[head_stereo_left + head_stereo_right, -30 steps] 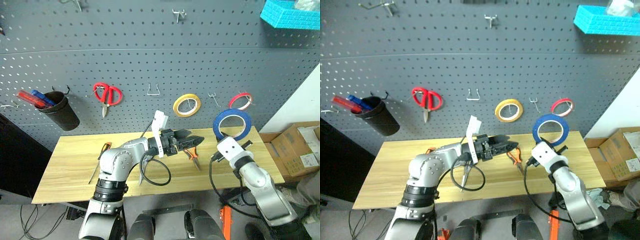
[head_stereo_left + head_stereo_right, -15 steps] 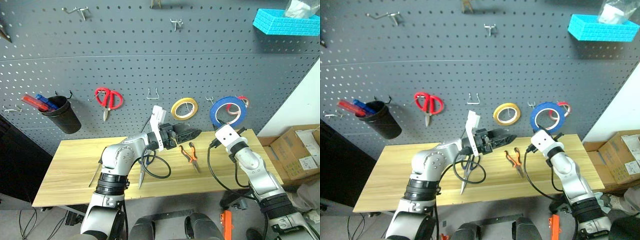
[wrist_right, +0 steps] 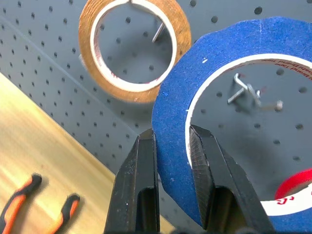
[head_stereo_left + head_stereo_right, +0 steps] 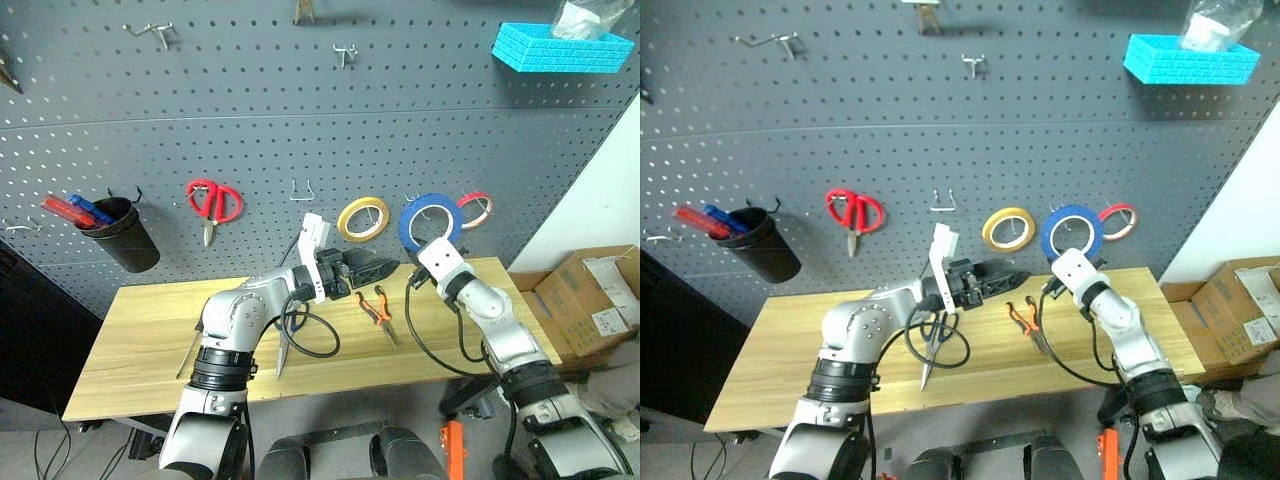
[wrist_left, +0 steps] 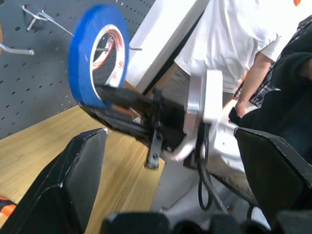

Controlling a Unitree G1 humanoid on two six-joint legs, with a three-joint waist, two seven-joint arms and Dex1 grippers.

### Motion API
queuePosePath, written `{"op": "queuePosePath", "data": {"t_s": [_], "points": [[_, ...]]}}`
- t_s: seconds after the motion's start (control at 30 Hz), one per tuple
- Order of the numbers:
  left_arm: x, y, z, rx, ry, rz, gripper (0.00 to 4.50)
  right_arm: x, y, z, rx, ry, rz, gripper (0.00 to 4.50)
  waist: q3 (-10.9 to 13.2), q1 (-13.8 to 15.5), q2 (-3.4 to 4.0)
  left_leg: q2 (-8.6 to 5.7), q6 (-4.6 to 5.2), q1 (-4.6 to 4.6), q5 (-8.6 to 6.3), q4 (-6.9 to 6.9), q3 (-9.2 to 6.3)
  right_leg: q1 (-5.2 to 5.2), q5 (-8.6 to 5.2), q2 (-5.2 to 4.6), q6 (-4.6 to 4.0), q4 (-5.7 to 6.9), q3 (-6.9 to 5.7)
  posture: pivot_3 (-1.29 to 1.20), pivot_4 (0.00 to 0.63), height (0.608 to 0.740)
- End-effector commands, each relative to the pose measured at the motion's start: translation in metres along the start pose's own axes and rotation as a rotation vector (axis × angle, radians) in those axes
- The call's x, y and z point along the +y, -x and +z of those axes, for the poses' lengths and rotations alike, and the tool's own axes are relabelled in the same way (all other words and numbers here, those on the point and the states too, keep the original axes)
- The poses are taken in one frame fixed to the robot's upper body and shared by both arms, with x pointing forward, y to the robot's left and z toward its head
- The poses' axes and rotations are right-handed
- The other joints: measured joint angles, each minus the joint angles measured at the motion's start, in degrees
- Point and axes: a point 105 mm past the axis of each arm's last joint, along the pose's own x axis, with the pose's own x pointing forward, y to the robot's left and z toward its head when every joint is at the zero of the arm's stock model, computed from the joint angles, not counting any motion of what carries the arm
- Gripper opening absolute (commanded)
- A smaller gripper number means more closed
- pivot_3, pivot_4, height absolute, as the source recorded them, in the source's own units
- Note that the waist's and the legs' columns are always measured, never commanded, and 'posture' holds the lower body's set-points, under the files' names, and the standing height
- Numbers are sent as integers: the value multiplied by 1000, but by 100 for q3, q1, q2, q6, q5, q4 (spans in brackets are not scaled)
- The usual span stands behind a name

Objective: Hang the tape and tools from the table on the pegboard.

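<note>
I see my two arms built of rounded silver-grey metal shells with black ribbed rings at the joints. The left gripper (image 4: pixel 385 268) has two black, broad wedge-shaped fingers, with a white rectangular bracket standing up behind them. The right gripper (image 3: pixel 173 161) ends in two slim black fingers with squared tips, behind a white blocky wrist housing. A loose black cable loops beneath each forearm and runs back toward the elbow.

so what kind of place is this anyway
Probably a workshop or a lab tool station: a dark pegboard with hooks holds red scissors and rolls of tape, above a wooden table where pliers lie.
</note>
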Motion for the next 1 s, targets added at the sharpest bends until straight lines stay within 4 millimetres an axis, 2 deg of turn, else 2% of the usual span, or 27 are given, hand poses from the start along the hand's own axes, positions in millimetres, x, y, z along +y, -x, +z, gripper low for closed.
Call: {"op": "queuePosePath", "data": {"t_s": [0.03, 0.17, 0.23, 0.3, 0.43, 0.6, 0.7, 0.83, 0.93, 1.0], "points": [[-7, -5, 11, -28, -43, -26, 4500, -11, -5, 7, -28, -35, -6, 531, -2, 0, -2, 0, 1, 1, -1, -1, 0, 1, 0, 0, 0, 0, 0, 58, 19, 740], [-6, -6, 13, -34, -45, -25, 4500, -12, -6, 5, -12, -88, 9, 531, -2, 2, -2, 0, 5, 1, -3, -1, 3, 1, 0, 0, 1, -2, 4, 60, 21, 740], [-6, -6, 13, -35, -46, -23, 4500, -11, -6, 3, -1, -111, 12, 1239, -2, 2, -2, 0, 5, 1, -3, -1, 4, 1, 1, 0, 1, -1, 5, 63, 27, 740], [-6, -4, 13, -36, -44, -18, 4500, -8, -3, 0, 10, -126, 14, 1672, -2, 3, -2, 0, 5, 4, -3, -1, 5, 1, 1, 0, 1, 0, 6, 66, 34, 740], [-4, 1, 10, -31, -42, -6, 4500, 0, 7, -5, 30, -144, 22, 3011, -2, 6, -2, 1, 5, 6, -3, -1, 6, 3, 0, 1, 1, 2, 7, 67, 50, 740], [-1, 17, 6, -37, -38, 49, 4500, 7, 25, -7, 61, -163, -10, 4486, -1, 4, -2, 2, 10, 8, -6, -3, 10, 3, -1, 1, 1, 0, 10, 69, 67, 740], [3, 31, 1, -26, -59, 103, 4500, 18, 35, 0, 74, -207, 13, 4486, 2, 2, -1, 7, 11, 13, -7, -5, 12, 2, -4, 4, -4, 2, 13, 66, 87, 740], [16, 58, -23, 96, -167, 234, 4500, 32, 43, 14, 101, -254, 42, 4486, 16, -6, 7, 18, 10, 21, -8, -8, 12, 2, -23, 12, -36, 6, 13, 67, 114, 740], [44, 85, -48, 181, -223, 422, 4500, 50, 33, 13, 242, -406, 69, 4486, 97, 0, 9, 25, 10, 32, -9, -9, 14, 5, -27, 13, -42, 6, 13, 81, 155, 740], [50, 91, -57, 196, -223, 469, 4500, 62, 24, 7, 353, -496, 98, 4486, 161, 11, 3, 28, 10, 35, -9, -5, 15, 4, -27, 12, -42, 6, 13, 85, 169, 740]]}}
